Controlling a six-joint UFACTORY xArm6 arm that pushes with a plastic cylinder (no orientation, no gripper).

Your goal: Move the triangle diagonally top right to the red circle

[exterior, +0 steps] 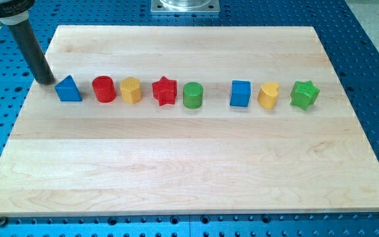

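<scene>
A blue triangle (68, 89) lies at the left end of a row of blocks on the wooden board (189, 164). A red circle (104, 89) stands just to its right, close beside it. My tip (46, 81) rests on the board just left of the blue triangle and slightly above it in the view, almost touching it. The dark rod slants up to the view's top left corner.
The row runs on to the right: a yellow hexagon-like block (131, 90), a red star (165, 91), a green cylinder (192, 95), a blue cube (240, 93), a yellow heart (268, 95), a green star (304, 94). A metal mount (185, 6) sits at the top edge.
</scene>
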